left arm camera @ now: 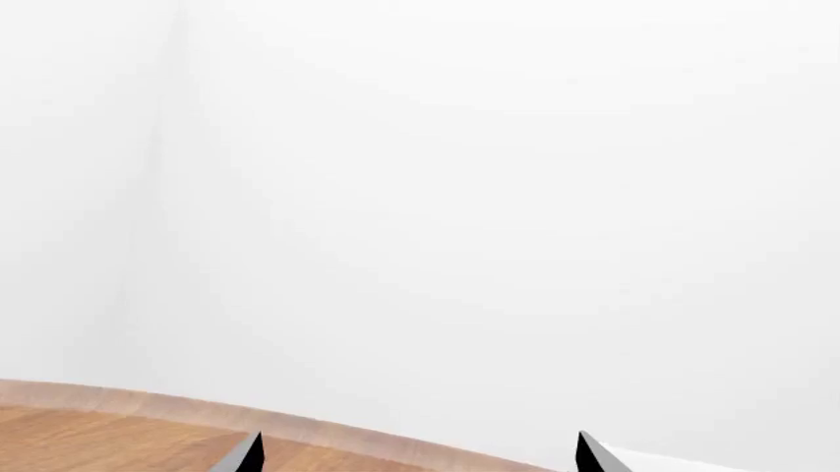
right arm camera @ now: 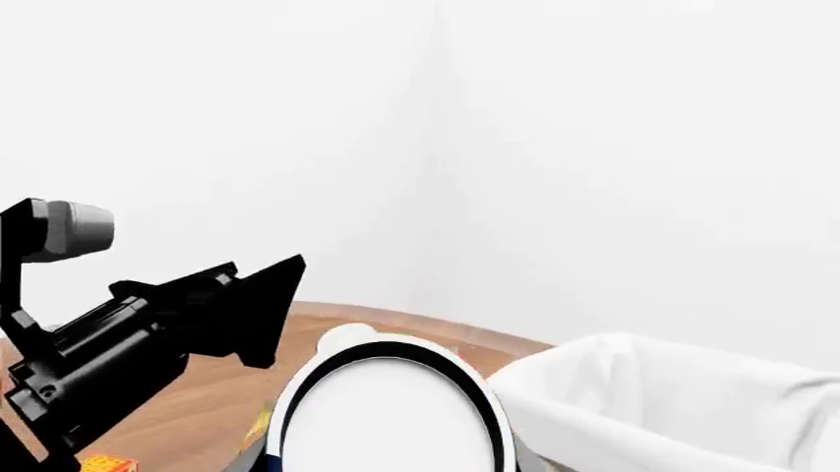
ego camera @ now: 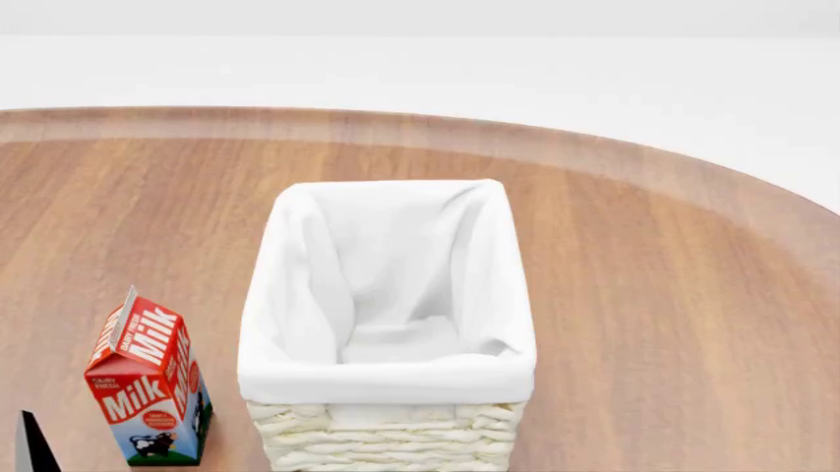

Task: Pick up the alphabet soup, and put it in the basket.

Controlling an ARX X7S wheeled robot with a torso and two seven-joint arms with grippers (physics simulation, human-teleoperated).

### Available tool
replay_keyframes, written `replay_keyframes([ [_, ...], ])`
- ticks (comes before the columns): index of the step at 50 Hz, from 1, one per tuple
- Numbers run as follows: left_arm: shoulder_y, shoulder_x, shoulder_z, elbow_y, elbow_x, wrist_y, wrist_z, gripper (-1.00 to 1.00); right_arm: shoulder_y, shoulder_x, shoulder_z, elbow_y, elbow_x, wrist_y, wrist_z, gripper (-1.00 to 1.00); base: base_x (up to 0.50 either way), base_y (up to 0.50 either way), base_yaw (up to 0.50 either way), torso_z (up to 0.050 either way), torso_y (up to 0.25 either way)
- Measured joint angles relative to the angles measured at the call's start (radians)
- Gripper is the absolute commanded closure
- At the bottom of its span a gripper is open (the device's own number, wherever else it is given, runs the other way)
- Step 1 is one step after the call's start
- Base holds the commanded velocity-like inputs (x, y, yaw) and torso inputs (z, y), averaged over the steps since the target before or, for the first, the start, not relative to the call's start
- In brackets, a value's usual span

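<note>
Alphabet soup point(right arm camera: 388, 418) beside basket point(right arm camera: 656, 393).

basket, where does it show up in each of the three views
Head view: the basket stands in the middle of the picture, its white liner open toward the camera, a milk carton beside it.
Left wrist view: not in it.
Right wrist view: only its liner rim, at the lower right corner.
Shared landmark: the wooden table, edge visible in all three.

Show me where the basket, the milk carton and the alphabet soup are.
basket point(ego camera: 389, 425): head view, woven front wall.
milk carton point(ego camera: 142, 391): head view, red front face.
alphabet soup point(right arm camera: 388, 418): right wrist view, silver-white top.
</note>
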Motion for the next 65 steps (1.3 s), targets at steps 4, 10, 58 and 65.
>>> replay_keyframes([
  [4, -0.001, 0.0, 0.001, -0.001, 0.0, 0.0, 0.0, -1.0, 0.012, 0.002, 0.01, -0.024, 0.015, 0.037, 0.036, 1.0, 0.0, 0.0, 0.0, 0.0, 0.0],
  [10, -0.003, -0.001, 0.002, -0.003, -0.001, 0.0, -0.001, -1.0, 0.036, 0.005, 0.028, -0.068, 0.019, 0.108, 0.107, 1.0, 0.0, 0.0, 0.0, 0.0, 0.002],
  [58, -0.005, -0.008, 0.006, -0.009, -0.001, 0.007, -0.011, -1.0, 0.455, 0.065, 0.125, -0.434, 0.136, 0.793, 0.543, 1.0, 0.0, 0.0, 0.0, 0.0, 0.0],
  [65, -0.01, -0.008, 0.008, -0.014, -0.002, 0.005, -0.011, -1.0, 0.63, 0.034, 0.099, -0.435, 0.187, 0.966, 0.591, 1.0, 0.0, 0.0, 0.0, 0.0, 0.0],
])
